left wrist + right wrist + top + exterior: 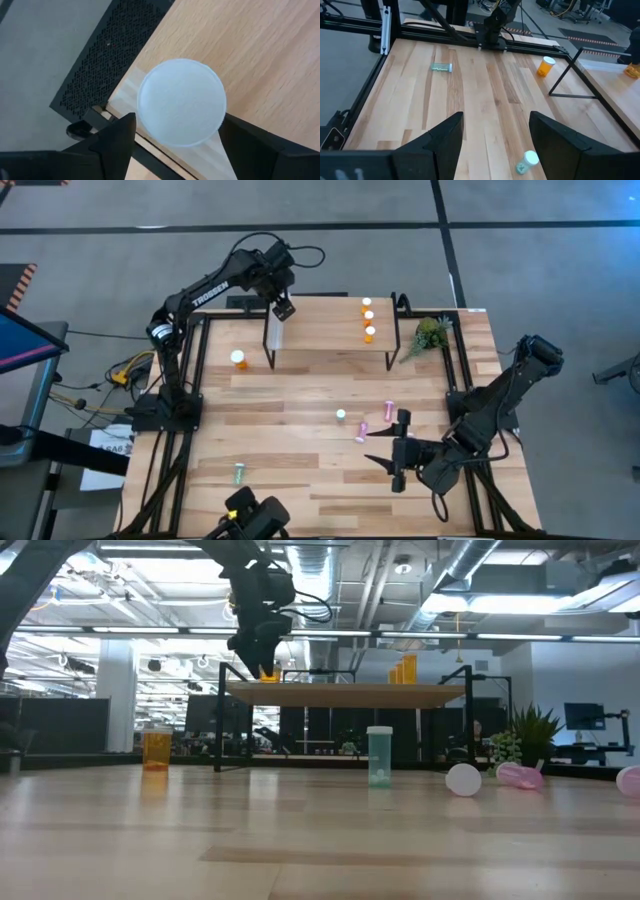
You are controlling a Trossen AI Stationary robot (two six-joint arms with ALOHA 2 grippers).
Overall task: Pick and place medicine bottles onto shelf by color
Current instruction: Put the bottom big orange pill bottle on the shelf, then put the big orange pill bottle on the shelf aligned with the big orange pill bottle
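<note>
Left gripper [177, 137]: fingers parted either side of a white-capped bottle [181, 102] on the shelf [250, 55] corner.
Right gripper [495, 142]: released, empty, above the surface [485, 95].

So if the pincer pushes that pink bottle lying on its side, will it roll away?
Probably. The pink bottle is round and lies on its side on the flat table, so a sideways nudge would likely send it rolling. It looks like small plastic, so probably light and easy to knock. The right pincer hangs open close by.
</note>
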